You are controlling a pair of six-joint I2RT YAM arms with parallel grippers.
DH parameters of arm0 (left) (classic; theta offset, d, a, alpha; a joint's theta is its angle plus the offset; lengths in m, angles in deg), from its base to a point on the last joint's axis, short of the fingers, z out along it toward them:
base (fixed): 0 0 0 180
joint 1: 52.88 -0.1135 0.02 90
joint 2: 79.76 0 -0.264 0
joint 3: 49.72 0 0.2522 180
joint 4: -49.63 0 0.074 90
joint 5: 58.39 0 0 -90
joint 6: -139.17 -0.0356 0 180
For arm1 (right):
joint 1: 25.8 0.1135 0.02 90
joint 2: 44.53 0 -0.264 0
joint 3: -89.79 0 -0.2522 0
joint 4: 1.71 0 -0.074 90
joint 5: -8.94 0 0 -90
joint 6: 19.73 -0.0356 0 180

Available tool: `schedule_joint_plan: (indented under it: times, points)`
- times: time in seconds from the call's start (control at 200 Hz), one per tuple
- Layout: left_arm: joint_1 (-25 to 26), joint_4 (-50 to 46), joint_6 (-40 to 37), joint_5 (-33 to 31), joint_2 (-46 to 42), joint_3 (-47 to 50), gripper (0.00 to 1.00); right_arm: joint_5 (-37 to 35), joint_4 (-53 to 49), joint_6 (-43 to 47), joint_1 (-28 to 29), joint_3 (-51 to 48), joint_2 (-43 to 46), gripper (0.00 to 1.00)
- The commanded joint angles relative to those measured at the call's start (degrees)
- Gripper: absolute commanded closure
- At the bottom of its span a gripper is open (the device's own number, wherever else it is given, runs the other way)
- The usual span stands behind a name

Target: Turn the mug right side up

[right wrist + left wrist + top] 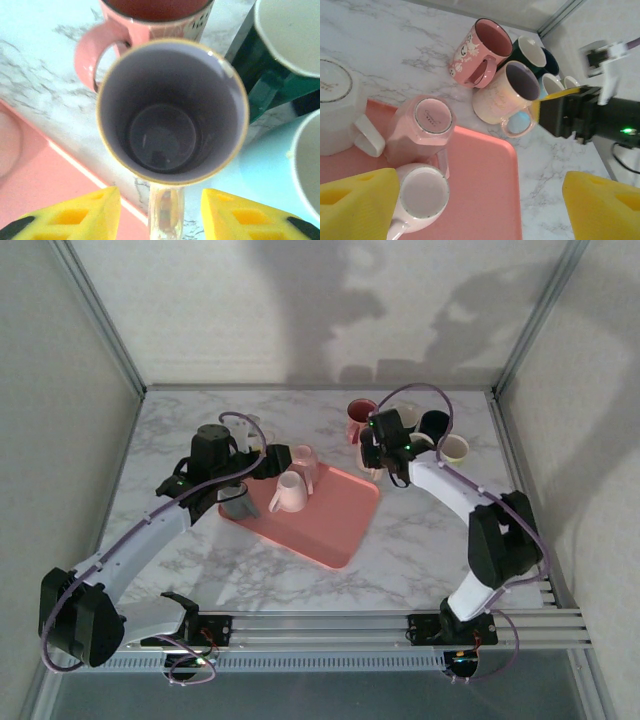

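Soft, even light; large blurred shadows on the back wall (pixel 330 310). Wrist views washed pale, close yellow pads (pixel 355 200) unsharp.

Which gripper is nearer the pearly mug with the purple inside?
Right. The right gripper hangs just above the pearly mug, fingers straddling its handle; the left gripper hovers over the pink tray, well apart.

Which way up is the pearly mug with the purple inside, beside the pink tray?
Upright. The mug stands on the marble table, mouth up; the right wrist camera looks down into its empty purple inside.
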Motion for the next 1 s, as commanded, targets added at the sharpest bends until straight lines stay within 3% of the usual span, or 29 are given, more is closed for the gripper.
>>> schedule_joint_plan:
  times: [0.0,0.275,0.496,0.651,0.801,0.996]
  points:
    - [-0.4,-3.1,-2.8,-2.4,-1.6,-1.8,0.16,2.8,-2.4,-1.3,-0.3,1.0,4.7,0.50]
    - [-0.4,-11.6,-3.9,-7.0,-3.0,-3.6,0.17,12.3,-9.6,-2.2,-0.3,1.0,11.9,0.49]
    - [0.0,-17.0,-1.9,-10.2,-4.1,-2.5,0.26,17.2,-15.5,-6.4,-0.6,0.5,16.0,0.51]
    - [1.9,-20.6,-13.0,-11.6,-4.2,-1.7,0.34,22.6,-15.3,-4.7,-1.2,-1.8,18.8,0.51]
    - [3.0,-20.2,-25.2,-12.0,-3.6,0.4,0.35,25.1,-15.8,-3.9,-1.6,-1.6,18.9,0.50]
    - [3.5,-22.2,-34.2,-10.7,1.4,-0.1,0.34,26.3,-14.9,-4.0,-1.8,-2.4,19.5,0.50]
